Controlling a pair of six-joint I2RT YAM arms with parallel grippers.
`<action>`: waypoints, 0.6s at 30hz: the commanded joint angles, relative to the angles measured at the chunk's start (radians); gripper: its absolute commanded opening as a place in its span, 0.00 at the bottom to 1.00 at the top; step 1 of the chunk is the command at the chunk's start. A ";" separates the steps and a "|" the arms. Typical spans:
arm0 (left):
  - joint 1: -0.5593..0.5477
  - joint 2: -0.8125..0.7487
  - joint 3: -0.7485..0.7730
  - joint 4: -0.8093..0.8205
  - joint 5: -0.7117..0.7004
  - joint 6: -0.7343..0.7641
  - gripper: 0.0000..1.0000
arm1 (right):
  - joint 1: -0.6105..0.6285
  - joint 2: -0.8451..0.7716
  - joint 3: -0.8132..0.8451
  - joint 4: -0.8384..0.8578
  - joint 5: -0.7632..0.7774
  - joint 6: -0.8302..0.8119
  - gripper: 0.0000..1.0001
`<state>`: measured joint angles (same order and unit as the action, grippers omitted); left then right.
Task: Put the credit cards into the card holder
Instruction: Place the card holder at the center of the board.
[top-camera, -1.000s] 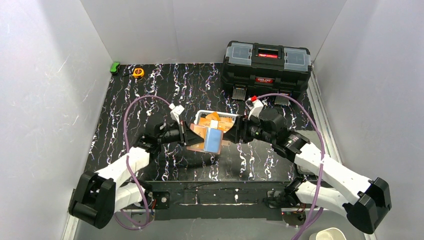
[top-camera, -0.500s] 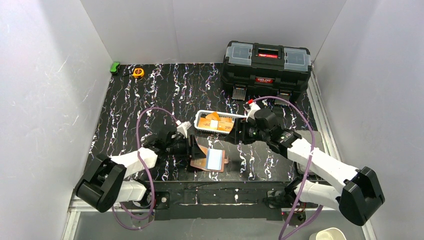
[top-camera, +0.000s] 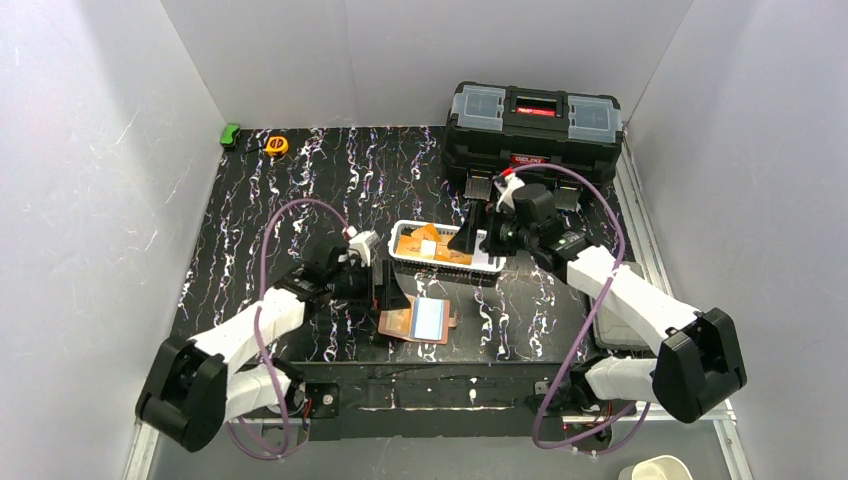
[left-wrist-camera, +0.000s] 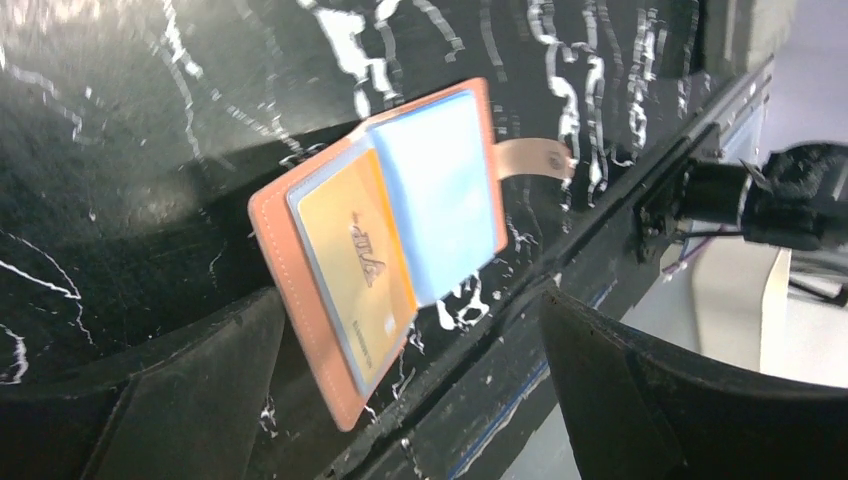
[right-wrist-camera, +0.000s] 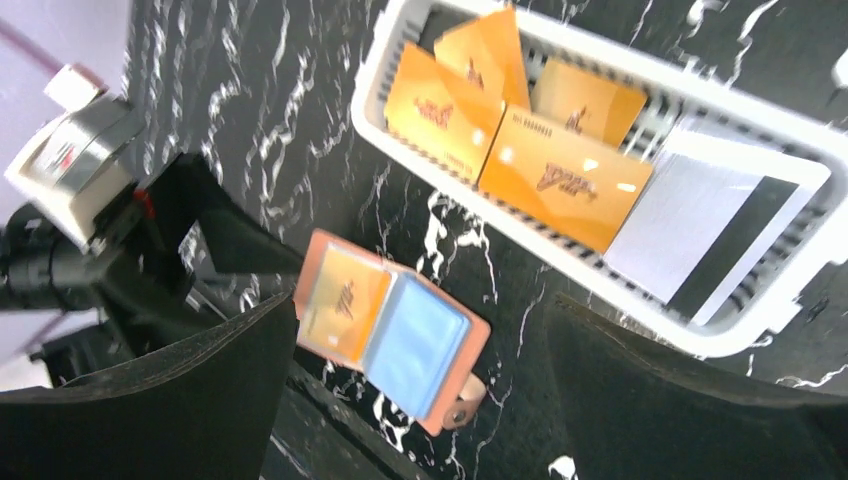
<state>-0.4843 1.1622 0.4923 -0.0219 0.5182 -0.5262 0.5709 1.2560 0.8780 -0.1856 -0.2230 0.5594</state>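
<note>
Both my jaws wide apart, holding nothing. Card holder (top-camera: 418, 322) lies open on tabletop (top-camera: 300, 190) nr front edge, just right of left jaws. Orange card (left-wrist-camera: 360, 265) + lt blue card (left-wrist-camera: 440, 190) sit in its pockets. Right jaws over white basket (right-wrist-camera: 366, 100) w/ more orange cards (right-wrist-camera: 565, 180).

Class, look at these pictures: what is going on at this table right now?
The card holder lies open on the table, an orange card and a light blue card in its sleeves. The left gripper stands open beside it, holding nothing. The right gripper hangs open over the white basket, where more orange cards and a pale striped card lie.
</note>
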 joint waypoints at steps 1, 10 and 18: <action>0.009 -0.125 0.158 -0.180 0.071 0.223 0.98 | -0.094 -0.022 0.071 0.053 -0.031 0.089 0.98; 0.012 -0.213 0.279 -0.327 0.046 0.580 0.98 | -0.148 0.155 0.273 -0.220 0.041 0.017 0.91; 0.013 0.016 0.399 -0.121 0.064 0.853 0.98 | -0.078 0.247 0.344 -0.358 0.208 0.025 0.76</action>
<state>-0.4789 1.0611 0.7914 -0.2321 0.5507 0.1158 0.4816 1.4796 1.1721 -0.4561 -0.1074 0.5858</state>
